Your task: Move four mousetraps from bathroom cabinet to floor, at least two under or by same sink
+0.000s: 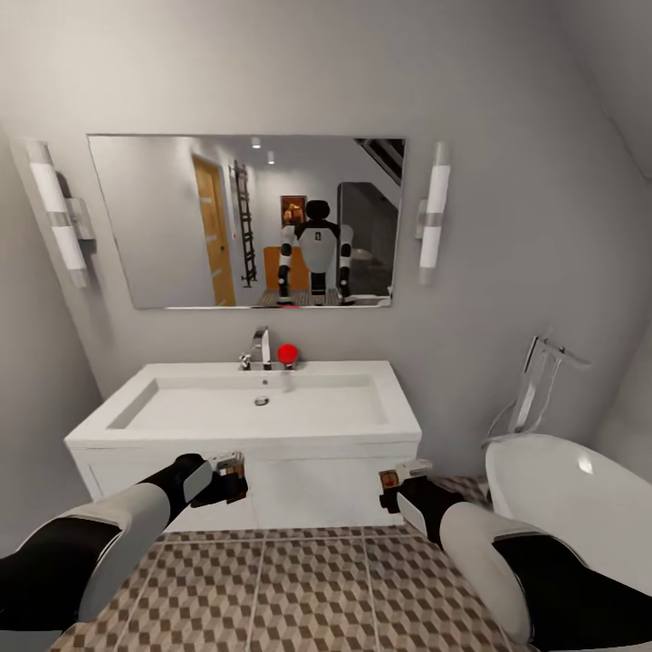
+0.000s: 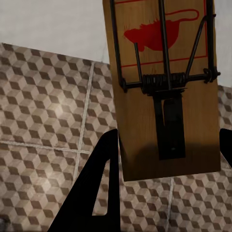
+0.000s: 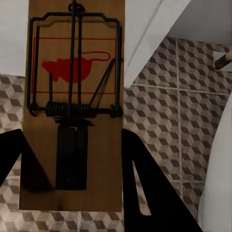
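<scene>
Mousetraps (image 2: 164,92): 2, 1 per tool (image 1: 234,473).

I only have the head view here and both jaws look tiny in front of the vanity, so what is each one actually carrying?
Observer: The left gripper holds a mousetrap, board clamped between its jaws.
Operator: And the right?
Observer: The right gripper holds a second mousetrap the same way.
Operator: What lies beneath them?
Observer: Cube-patterned bathroom floor under both, with no trap lying on the tiles that the wrist views show.
</scene>
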You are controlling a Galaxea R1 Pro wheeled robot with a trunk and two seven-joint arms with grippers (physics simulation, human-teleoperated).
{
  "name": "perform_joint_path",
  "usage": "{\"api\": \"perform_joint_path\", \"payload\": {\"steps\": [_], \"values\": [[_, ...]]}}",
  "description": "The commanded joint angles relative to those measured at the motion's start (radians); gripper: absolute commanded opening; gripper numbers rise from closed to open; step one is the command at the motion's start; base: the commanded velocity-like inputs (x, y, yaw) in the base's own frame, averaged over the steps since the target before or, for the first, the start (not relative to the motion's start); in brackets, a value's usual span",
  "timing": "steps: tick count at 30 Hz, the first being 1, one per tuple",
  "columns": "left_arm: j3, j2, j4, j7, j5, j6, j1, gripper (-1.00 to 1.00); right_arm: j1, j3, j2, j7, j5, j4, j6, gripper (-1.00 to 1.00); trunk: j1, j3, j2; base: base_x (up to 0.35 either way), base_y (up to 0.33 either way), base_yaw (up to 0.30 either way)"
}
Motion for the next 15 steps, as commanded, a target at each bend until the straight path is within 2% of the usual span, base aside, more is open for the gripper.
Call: {"api": "perform_joint_path", "payload": {"steps": [1, 15], "values": [[-0.008, 0.0, -0.002, 0.005, 0.008, 0.006, 0.0, -1.0, -0.001, 0.005, 0.0, -0.001, 0.005, 0.001, 0.005, -1.0, 0.0, -0.002, -0.001, 0.0, 0.0, 0.14], [-0.006, -0.001, -0.002, 0.004, 0.008, 0.006, 0.0, -1.0, -0.001, 0.005, -0.003, 0.003, 0.004, 0.001, 0.004, -1.0, 0.0, -0.002, -0.001, 0.0, 0.0, 0.017]]}}
